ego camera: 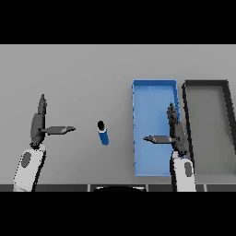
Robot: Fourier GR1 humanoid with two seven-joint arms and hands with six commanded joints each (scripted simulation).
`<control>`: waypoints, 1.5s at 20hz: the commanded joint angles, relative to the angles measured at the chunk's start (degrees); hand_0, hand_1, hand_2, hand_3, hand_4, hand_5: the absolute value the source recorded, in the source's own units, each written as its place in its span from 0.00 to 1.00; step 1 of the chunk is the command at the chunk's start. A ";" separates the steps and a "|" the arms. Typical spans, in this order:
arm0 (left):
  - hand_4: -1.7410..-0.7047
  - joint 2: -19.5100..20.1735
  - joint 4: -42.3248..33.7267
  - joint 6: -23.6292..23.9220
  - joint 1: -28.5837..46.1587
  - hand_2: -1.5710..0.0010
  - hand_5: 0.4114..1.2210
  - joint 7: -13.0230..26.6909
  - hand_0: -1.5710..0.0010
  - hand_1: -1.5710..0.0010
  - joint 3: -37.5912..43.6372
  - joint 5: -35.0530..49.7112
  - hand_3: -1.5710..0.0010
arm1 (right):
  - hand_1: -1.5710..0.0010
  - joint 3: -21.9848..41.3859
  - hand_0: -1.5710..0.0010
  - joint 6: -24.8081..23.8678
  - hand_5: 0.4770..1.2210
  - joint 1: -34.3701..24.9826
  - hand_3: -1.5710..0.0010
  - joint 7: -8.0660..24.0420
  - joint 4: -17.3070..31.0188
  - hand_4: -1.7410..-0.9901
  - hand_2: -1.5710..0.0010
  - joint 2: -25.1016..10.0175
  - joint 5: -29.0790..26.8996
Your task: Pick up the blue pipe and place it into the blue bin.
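A short blue pipe point(103, 134) with a dark end stands upright on the grey table near the middle. To its right sits the blue bin point(154, 94), a long open tray with nothing inside. My right hand point(176, 133) hovers over the bin's right side, fingers straight and thumb stretched left, open and holding nothing. My left hand point(38, 125) is at the far left, open too, its thumb pointing toward the pipe from a short way off.
A dark grey bin point(226, 115) stands directly to the right of the blue one, close to my right arm. The grey table point(83, 73) stretches behind and around the pipe.
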 commanded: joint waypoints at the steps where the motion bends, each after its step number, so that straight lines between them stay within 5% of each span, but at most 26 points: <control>1: 0.64 0.07 0.07 -0.05 -0.02 1.00 0.22 -0.25 1.00 1.00 0.12 0.07 1.00 | 1.00 0.08 1.00 -0.11 0.19 -0.05 1.00 0.03 0.02 0.69 1.00 0.11 0.06; 6: 0.64 0.67 1.36 -1.03 -0.37 1.00 0.22 -0.90 1.00 1.00 0.87 0.63 1.00 | 1.00 0.60 1.00 -0.65 0.19 -0.53 1.00 0.40 0.06 0.69 1.00 0.92 0.50; 9: 0.64 10.29 1.54 -17.71 -0.66 1.00 0.22 -5.09 1.00 1.00 -2.12 1.95 1.00 | 1.00 5.60 1.00 2.38 0.19 3.60 1.00 -4.58 -4.32 0.69 1.00 -3.81 6.82; 16: 0.63 12.87 0.51 -24.31 -0.11 1.00 0.24 -7.57 1.00 1.00 -3.42 3.26 1.00 | 1.00 7.13 1.00 1.10 0.16 4.74 1.00 -1.14 -6.42 0.74 1.00 -5.48 11.15; 19: 0.62 14.34 -3.41 -28.79 2.79 1.00 0.19 -9.31 1.00 1.00 -6.01 3.39 1.00 | 1.00 7.40 1.00 1.60 0.17 4.06 1.00 -2.24 -6.46 0.73 1.00 -5.85 11.20; 24: 0.56 12.09 -8.52 -31.46 3.58 1.00 0.11 -5.95 1.00 1.00 -11.90 2.28 1.00 | 1.00 7.78 1.00 2.06 0.18 3.99 1.00 -2.75 -6.45 0.71 1.00 -6.02 11.44; 30: 0.54 7.02 -8.07 -29.01 3.16 1.00 0.07 -6.78 1.00 1.00 -16.66 -4.35 1.00 | 1.00 7.95 1.00 1.49 0.19 4.62 1.00 -1.35 -8.47 0.69 1.00 -5.22 11.17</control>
